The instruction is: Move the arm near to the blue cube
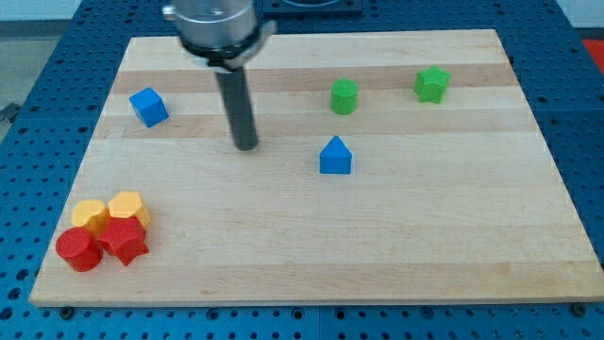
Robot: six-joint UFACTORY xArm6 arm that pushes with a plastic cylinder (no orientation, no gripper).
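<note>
The blue cube (148,107) lies near the board's upper left. My tip (245,145) rests on the board to the right of the cube and a little lower, about a hundred pixels away, not touching it. The dark rod rises from the tip to the arm's metal mount at the view's top. A blue house-shaped block (335,156) lies to the right of the tip.
A green cylinder (344,96) and a green star (431,84) lie at the upper right. At the lower left, two yellow blocks (109,212), a red cylinder (78,249) and a red star (124,241) cluster together. The wooden board (425,236) sits on a blue table.
</note>
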